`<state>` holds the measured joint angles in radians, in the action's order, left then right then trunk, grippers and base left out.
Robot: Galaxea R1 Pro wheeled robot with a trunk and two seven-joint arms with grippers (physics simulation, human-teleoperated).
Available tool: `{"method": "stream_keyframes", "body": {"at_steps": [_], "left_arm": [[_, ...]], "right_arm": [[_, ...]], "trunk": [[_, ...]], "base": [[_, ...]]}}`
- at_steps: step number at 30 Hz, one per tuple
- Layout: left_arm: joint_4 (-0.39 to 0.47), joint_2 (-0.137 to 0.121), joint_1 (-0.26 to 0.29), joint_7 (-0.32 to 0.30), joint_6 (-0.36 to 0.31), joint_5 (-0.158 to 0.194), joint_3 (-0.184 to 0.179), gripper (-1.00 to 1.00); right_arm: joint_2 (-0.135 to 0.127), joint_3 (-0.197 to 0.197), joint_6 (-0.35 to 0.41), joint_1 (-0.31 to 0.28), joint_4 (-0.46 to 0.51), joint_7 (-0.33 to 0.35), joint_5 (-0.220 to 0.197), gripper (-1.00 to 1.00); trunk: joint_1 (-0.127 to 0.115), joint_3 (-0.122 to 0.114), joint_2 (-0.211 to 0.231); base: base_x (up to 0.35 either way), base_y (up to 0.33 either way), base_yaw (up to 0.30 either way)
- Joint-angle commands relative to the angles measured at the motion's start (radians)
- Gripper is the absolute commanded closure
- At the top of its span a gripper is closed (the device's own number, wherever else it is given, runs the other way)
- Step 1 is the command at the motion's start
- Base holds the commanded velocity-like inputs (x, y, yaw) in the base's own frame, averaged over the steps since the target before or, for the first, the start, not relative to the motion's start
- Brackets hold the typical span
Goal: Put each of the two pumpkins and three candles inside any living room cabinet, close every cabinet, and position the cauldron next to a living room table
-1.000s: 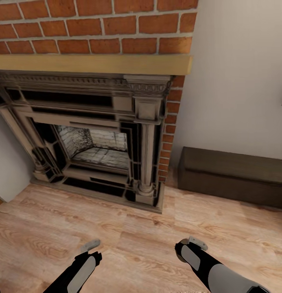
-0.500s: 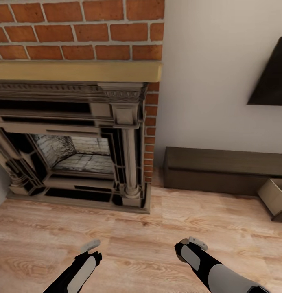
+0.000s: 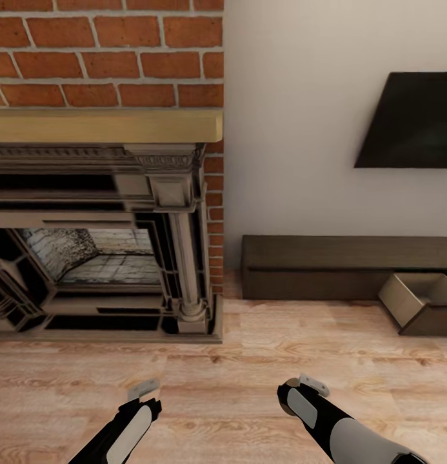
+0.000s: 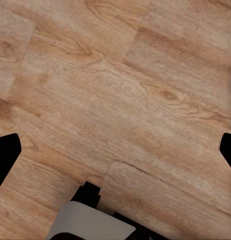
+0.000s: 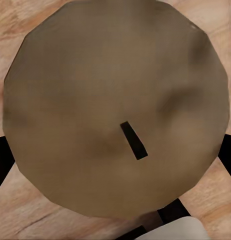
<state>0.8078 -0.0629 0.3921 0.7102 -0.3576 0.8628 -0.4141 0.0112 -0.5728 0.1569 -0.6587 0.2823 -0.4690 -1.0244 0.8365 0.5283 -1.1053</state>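
Observation:
Seen end-on in the right wrist view, a round tan-brown candle with a short dark wick sits between the black fingers of my right gripper, which is shut on it. In the head view that gripper hangs low over the wood floor. My left gripper is beside it, open and empty, its fingers spread wide above bare planks. The long low dark-brown cabinet stands against the wall ahead to the right, with one beige-lined drawer pulled out. Pumpkins, cauldron and table are out of view.
A brick fireplace with a carved surround and a wooden mantel takes up the left. A dark flat screen hangs on the wall above the cabinet. Wood floor stretches between me and the cabinet.
The whole view has swung right: the fireplace slid left, and the wall screen and the cabinet's open drawer came into sight. Both arms hold the same pose.

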Motion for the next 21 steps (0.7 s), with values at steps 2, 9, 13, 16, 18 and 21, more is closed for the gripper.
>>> {"method": "stream_keyframes", "body": {"at_steps": [2, 9, 13, 16, 18, 21], "left_arm": [[0.002, -0.002, 0.001, 0.008, -0.003, 0.005, -0.005, -1.0], [0.002, 0.004, 0.0, 0.008, -0.003, 0.007, -0.006, -1.0], [-0.009, 0.008, 0.001, 0.008, -0.003, 0.006, -0.006, -1.0], [-0.026, 0.013, 0.001, 0.008, -0.003, 0.005, -0.009, -1.0], [-0.04, 0.021, 0.001, 0.008, 0.003, 0.003, -0.012, -1.0], [-0.047, 0.028, 0.001, 0.008, 0.012, 0.003, -0.015, -1.0]], "right_arm": [[0.0, -0.007, 0.006, -0.001, 0.001, -0.007, -0.002, 1.0], [0.0, -0.007, 0.006, -0.001, 0.001, -0.008, -0.002, 1.0], [-0.001, -0.006, 0.006, -0.001, 0.0, -0.009, -0.002, 1.0], [-0.001, -0.006, 0.007, -0.001, 0.0, -0.014, -0.003, 1.0], [-0.002, -0.006, 0.007, -0.001, 0.0, -0.016, -0.003, 1.0], [-0.002, -0.005, 0.007, -0.001, 0.0, -0.017, -0.003, 1.0]], "trunk": [[-0.008, -0.008, 0.014], [-0.035, -0.039, 0.063], [-0.05, -0.056, 0.091], [-0.061, -0.069, 0.112], [-0.069, -0.078, 0.126], [-0.081, -0.091, 0.147]], "base": [[0.0, 0.0, -0.214], [0.0, 0.0, -0.214], [0.0, 0.0, -0.214], [0.0, 0.0, -0.214], [0.0, 0.0, -0.214], [0.0, 0.0, -0.211]]}}
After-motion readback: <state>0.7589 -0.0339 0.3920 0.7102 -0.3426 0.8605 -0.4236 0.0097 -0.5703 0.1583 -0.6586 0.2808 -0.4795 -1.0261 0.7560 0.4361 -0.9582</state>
